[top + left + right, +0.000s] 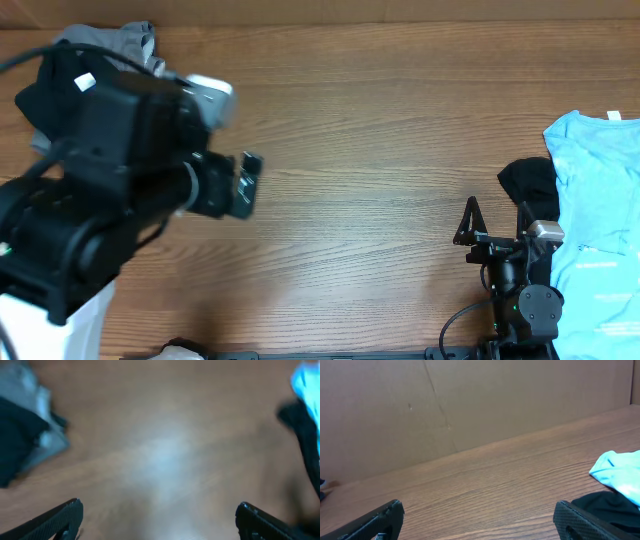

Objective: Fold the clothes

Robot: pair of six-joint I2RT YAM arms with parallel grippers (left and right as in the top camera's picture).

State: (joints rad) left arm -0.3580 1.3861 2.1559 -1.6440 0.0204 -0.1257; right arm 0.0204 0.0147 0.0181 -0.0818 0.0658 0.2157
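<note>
Left wrist view blurred, light blue shirt (600, 200) cut by right edge, grey garment (120, 42) behind left arm (110, 130)

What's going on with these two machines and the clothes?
Two robot arms are set to fold clothes, but nothing is held yet. The left fingers and the right fingers both stand wide open over the wooden table. A grey and black heap lies far left; a light blue shirt and a black garment lie right.
</note>
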